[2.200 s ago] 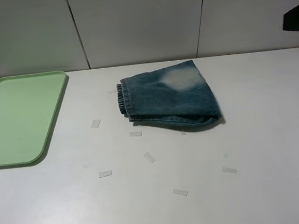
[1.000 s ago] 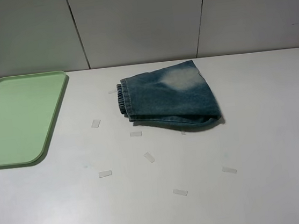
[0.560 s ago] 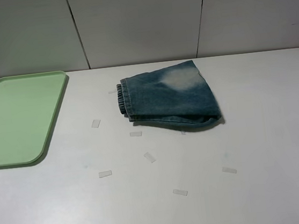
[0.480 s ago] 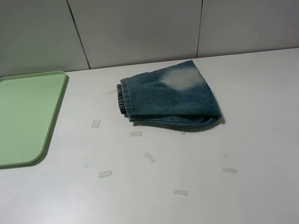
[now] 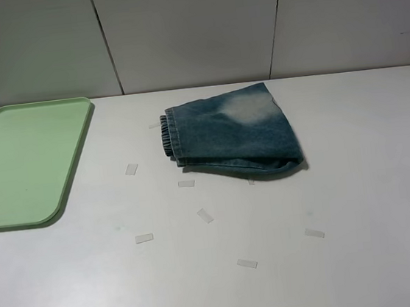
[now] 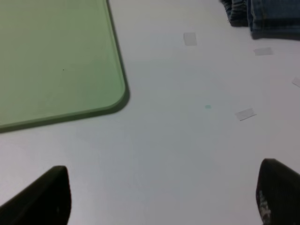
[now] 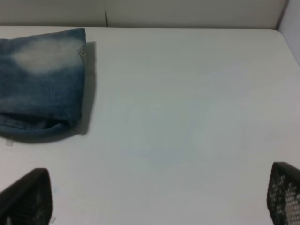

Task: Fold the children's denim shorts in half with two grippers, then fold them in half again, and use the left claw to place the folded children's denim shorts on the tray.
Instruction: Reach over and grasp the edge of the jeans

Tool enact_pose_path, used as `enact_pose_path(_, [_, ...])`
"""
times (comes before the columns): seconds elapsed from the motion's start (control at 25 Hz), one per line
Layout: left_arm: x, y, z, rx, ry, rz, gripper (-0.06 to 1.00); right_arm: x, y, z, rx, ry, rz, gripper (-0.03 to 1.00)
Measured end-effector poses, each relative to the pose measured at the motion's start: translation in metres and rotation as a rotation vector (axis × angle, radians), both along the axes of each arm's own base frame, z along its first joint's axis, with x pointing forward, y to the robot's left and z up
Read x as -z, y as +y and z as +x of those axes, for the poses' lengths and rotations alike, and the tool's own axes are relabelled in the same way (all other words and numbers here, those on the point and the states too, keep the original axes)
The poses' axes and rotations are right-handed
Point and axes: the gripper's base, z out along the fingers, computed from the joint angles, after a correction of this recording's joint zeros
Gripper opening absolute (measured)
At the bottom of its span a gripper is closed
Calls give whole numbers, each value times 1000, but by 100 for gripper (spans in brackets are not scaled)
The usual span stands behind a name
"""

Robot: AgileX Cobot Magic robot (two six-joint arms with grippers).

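The white table (image 5: 356, 181) carries everything. The green tray (image 5: 21, 163) lies along its left edge, reaching to the far-left corner, with nothing on it.

The shorts (image 5: 232, 132) lie near the middle of the far edge, well apart from the tray. They are a compact, layered bundle rather than spread flat. The gathered waistband faces the tray side, one pale faded patch shows on top, and a thick rounded fold runs along the near-right edge. No cartoon patch shows.

By my reading at least the first fold is done. The stacked edges hint at more layers, but I cannot tell whether the second fold is finished. The move to the tray is clearly left to do.

The left gripper (image 6: 159, 194) hangs over bare table near the tray's near corner, with its jaws spread wide and nothing between them. The right gripper (image 7: 157, 194) is likewise spread and empty, over bare table on the right side of the shorts. Neither touches the denim.

Small tape bits (image 5: 144, 238) are scattered on the table in front of the shorts.
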Motion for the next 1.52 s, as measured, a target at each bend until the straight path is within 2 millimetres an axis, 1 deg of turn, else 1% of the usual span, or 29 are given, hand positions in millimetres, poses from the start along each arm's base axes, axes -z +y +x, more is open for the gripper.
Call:
enact_pose_path(0.92, [0, 0, 0, -1, 0, -1, 79, 0, 0, 0, 0, 0, -1, 69])
enact_pose_path(1.12, [-1, 0, 0, -36, 9, -56, 79, 0, 0, 0, 0, 0, -1, 69])
enact_pose_path(1.2, [-5, -1, 1, -49, -23, -83, 79, 0, 0, 0, 0, 0, -1, 69])
enact_pose_path(1.28, [-11, -2, 3, -57, -81, -137, 79, 0, 0, 0, 0, 0, -1, 69])
enact_pose_path(1.36, [-18, -6, 10, -50, -121, -192, 79, 0, 0, 0, 0, 0, -1, 69])
enact_pose_path(1.4, [-20, -8, 15, -46, -119, -212, 79, 0, 0, 0, 0, 0, -1, 69])
enact_pose_path(1.52, [-25, -13, 38, -52, -74, -237, 79, 0, 0, 0, 0, 0, -1, 69])
